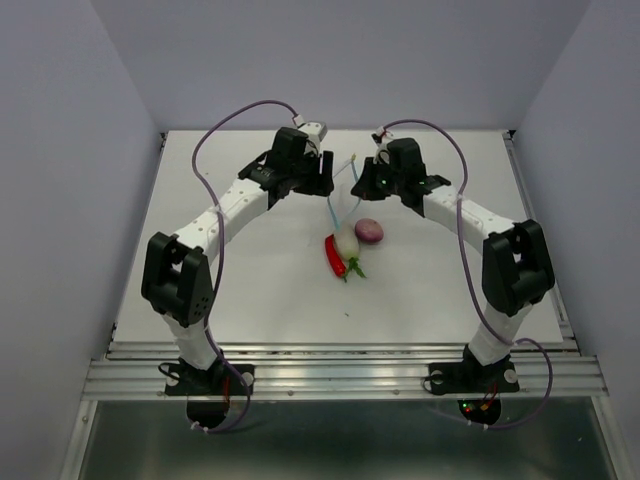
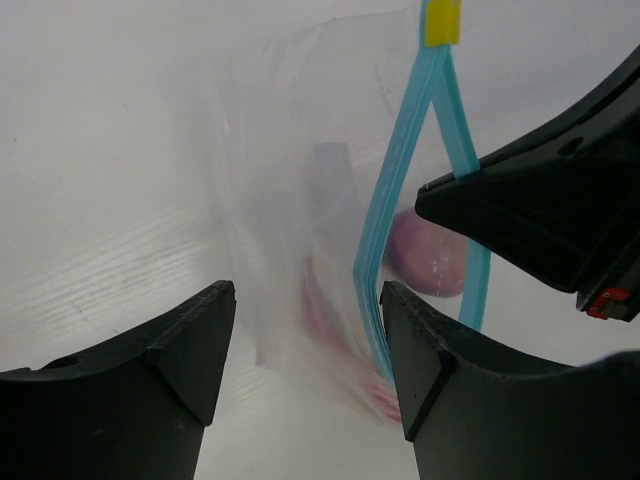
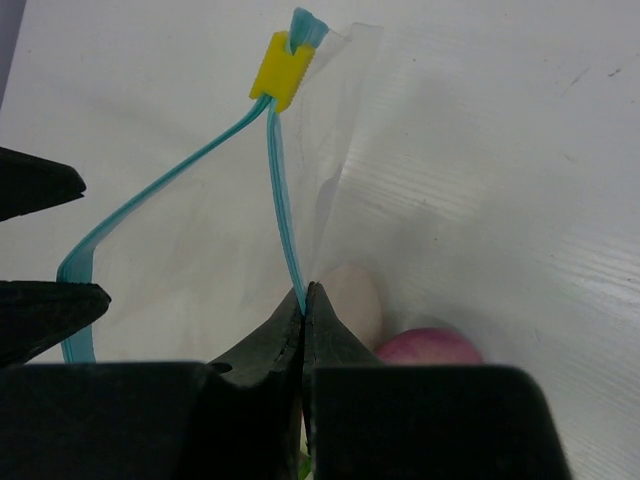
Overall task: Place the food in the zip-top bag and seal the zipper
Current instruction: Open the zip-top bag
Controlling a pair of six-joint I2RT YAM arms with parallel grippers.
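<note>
Top external view: both arms reach to the upper middle of the table [image 1: 250, 300], wrists facing each other, with the bag [image 1: 338, 200] hanging between them. The food lies on the table at frame centre, just below the bag. The chili [image 1: 334, 257] rests against the left side of the white radish, and the ball [image 1: 369, 231] is just to the radish's upper right. None of the three looks to be inside the bag.

Left wrist view: left gripper [image 2: 308, 310] has its jaws wide apart. Bag film hangs in the gap and nothing is pinched. The zipper [image 2: 395, 170] splits below the yellow slider [image 2: 441, 22], at the top of the frame, into two tracks, so the mouth is open. One track runs down along the inner face of the right-hand finger; contact cannot be told. The other is clamped by the right gripper [image 2: 425, 197], which enters from the right edge. The ball shows as a pink blur between the tracks. A reddish smear shows through the film lower down.

Right wrist view: the right gripper is closed tight on one zipper track at lower centre. The second track bows to the left edge and passes between the left gripper's parted fingers [image 3: 45, 315]. Radish and ball sit on the table just beyond the fingertips, right of centre.
</note>
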